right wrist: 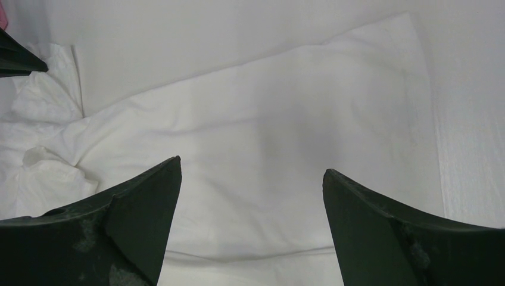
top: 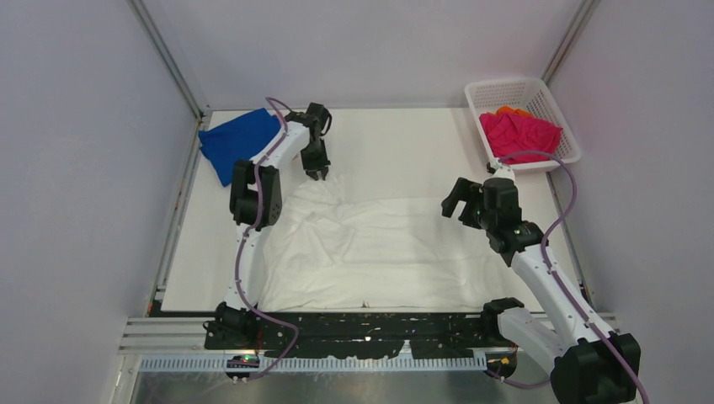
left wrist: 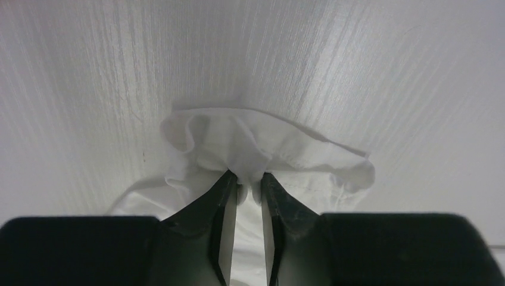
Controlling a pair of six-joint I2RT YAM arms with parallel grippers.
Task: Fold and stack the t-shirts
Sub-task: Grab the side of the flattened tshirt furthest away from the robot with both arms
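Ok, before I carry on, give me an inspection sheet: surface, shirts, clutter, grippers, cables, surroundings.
Surface: white table, bare along the far middle.
Job's things: white t-shirt spread rumpled at near centre; blue t-shirt lying in the far left corner; magenta t-shirt and orange t-shirt in the basket.
Clutter: white mesh basket, far right corner.
Grippers: left gripper pinching a bunched edge of the white t-shirt; right gripper open above the same shirt, holding nothing.
Cables: purple cables along both arms; no snag seen.
Surroundings: grey walls; nothing else seen.
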